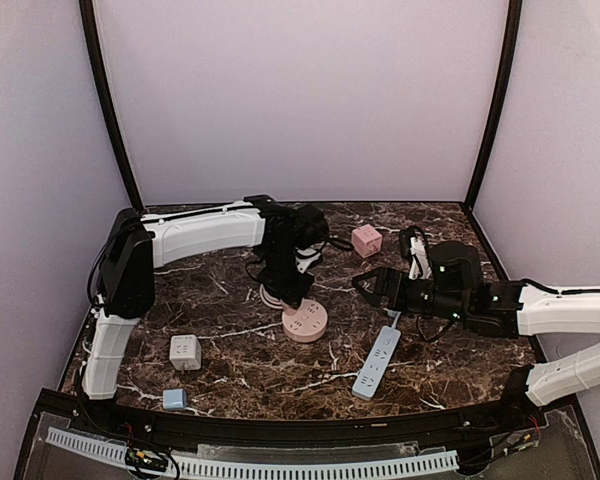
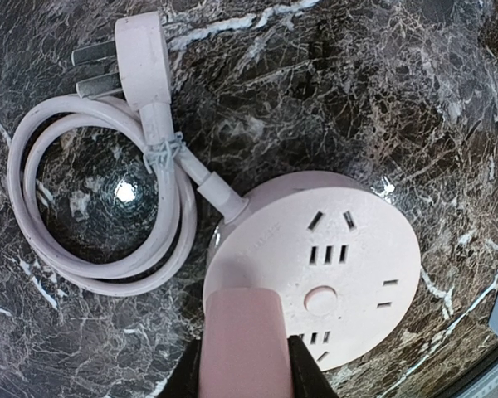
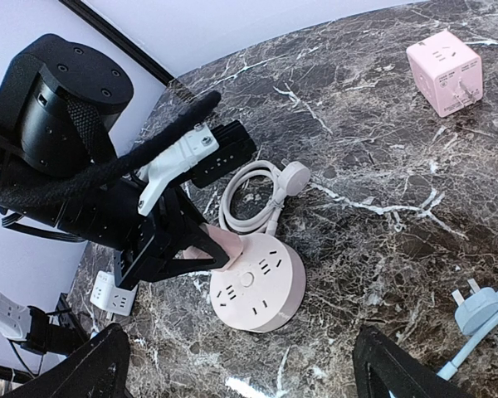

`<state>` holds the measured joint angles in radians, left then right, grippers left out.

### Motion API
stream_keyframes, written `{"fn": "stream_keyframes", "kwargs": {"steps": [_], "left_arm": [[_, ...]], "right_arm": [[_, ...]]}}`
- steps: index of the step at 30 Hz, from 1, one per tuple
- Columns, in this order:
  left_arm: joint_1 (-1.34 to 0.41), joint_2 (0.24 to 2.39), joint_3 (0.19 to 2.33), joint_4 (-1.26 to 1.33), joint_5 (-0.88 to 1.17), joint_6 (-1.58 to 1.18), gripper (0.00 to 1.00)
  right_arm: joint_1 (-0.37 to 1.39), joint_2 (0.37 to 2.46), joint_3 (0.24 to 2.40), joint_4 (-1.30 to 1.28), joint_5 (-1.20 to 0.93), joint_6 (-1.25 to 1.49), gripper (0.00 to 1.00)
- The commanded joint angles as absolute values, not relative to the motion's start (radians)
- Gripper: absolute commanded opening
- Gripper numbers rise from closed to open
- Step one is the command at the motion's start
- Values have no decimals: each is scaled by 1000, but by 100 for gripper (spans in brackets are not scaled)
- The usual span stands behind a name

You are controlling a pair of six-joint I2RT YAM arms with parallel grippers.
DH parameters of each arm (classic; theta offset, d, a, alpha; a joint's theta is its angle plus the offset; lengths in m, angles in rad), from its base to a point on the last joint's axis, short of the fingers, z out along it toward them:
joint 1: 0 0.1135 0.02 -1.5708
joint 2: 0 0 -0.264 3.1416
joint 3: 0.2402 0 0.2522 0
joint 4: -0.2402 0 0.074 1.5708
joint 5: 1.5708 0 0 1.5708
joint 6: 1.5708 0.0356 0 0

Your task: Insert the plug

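A round pink socket hub (image 1: 305, 321) lies mid-table, with its white cord (image 2: 100, 199) coiled beside it. My left gripper (image 1: 285, 295) is shut on a pink plug (image 2: 245, 340), black fingers pinching both sides. The plug's front end sits against the hub's face (image 2: 349, 249) near its rim. Its prongs are hidden. From the right wrist, the plug (image 3: 224, 243) meets the hub (image 3: 261, 286) at the upper left edge. My right gripper (image 1: 365, 285) hovers open to the right of the hub, fingers (image 3: 100, 365) wide apart and holding nothing.
A pink cube adapter (image 1: 366, 240) sits at the back. A pale blue power strip (image 1: 377, 362) lies front right, its plug (image 3: 480, 308) near my right arm. A white cube adapter (image 1: 185, 351) and a small blue cube (image 1: 174, 399) are front left.
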<state>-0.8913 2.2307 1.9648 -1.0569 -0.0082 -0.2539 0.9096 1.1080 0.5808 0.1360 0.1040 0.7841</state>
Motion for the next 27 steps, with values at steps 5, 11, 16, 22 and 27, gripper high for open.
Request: {"fn": "stream_keyframes", "kwargs": {"steps": [5,11,16,22,27], "left_arm": [[-896,2278,2013,-1220,-16,-216,5],[-899,2251,1981,-1271,-43,-218,5],[-899,2242,1956,-1266,-45,-215,5],[-898,2283,1972,-1235,-34,-197,5],[-891,2323,1999,-1236,-22,-175,4]], "right_arm": [[917,1117,581,171,96,774,92],[917,1114,579,169,95,772,92],[917,1117,581,170,94,773,92],[918,1123,583,169,95,771,92],[917,1124,584,169,98,770,92]]}}
